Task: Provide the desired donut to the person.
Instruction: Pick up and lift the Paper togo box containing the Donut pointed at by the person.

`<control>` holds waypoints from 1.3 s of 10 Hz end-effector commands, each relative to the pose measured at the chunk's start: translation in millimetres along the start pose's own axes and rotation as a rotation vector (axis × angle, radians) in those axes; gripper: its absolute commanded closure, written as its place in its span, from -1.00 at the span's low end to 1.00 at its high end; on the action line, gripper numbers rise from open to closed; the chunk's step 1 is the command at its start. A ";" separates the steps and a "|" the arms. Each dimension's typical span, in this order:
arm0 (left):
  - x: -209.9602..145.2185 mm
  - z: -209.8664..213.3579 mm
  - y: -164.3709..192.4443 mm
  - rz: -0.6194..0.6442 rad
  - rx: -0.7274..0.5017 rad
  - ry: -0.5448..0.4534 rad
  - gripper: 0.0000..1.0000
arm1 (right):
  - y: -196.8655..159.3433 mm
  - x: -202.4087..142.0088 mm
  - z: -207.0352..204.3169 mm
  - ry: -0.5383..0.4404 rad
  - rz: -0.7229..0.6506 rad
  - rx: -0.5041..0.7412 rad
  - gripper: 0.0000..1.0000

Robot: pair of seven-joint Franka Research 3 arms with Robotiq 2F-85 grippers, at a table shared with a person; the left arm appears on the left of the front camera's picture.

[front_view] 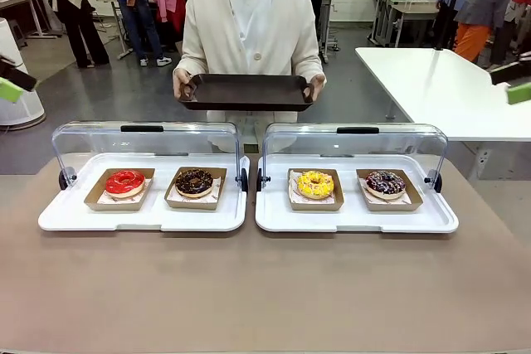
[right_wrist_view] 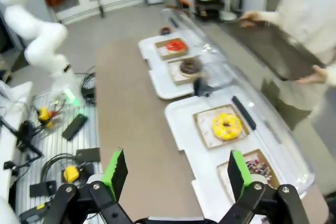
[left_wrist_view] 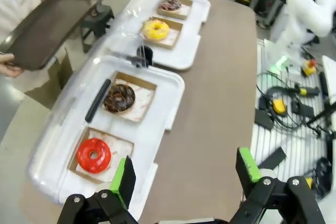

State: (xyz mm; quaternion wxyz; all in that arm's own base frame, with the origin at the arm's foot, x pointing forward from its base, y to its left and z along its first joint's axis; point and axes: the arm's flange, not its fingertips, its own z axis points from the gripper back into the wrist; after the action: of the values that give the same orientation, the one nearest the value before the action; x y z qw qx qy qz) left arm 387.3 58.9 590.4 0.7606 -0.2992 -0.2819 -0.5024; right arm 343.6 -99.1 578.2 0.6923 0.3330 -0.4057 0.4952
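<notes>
**Nothing handed over yet**

Along the tabletop's far edge, boxed: red donut, chocolate donut, yellow donut, sprinkled donut. Clear lids seem swung back. The person stands beyond that edge with an empty dark tray held out. Left end effector and right end effector have jaws apart and hold nothing. Pick, carry and delivery are all left.
</notes>
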 end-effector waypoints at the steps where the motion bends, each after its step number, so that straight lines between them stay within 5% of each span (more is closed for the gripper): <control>1: -6.7 20.4 24.4 -0.028 -0.001 0.053 -1.00 | -13.5 -22.2 15.0 0.025 0.004 0.014 -1.00; 5: -45.0 40.9 38.9 -0.074 -0.021 -0.032 -1.00 | -12.7 -66.6 53.2 -0.008 -0.021 -0.024 -1.00; 13: -96.1 60.1 39.9 -0.144 -0.007 -0.168 -1.00 | 0.3 -78.2 78.1 -0.036 -0.053 -0.069 -1.00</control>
State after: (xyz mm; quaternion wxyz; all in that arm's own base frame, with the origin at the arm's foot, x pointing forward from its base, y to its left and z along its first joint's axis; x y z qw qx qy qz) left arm 383.7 171.1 560.4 0.7113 -0.3119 -0.3470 -0.5257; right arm 305.9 -198.7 542.8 0.7164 0.3256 -0.4191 0.4530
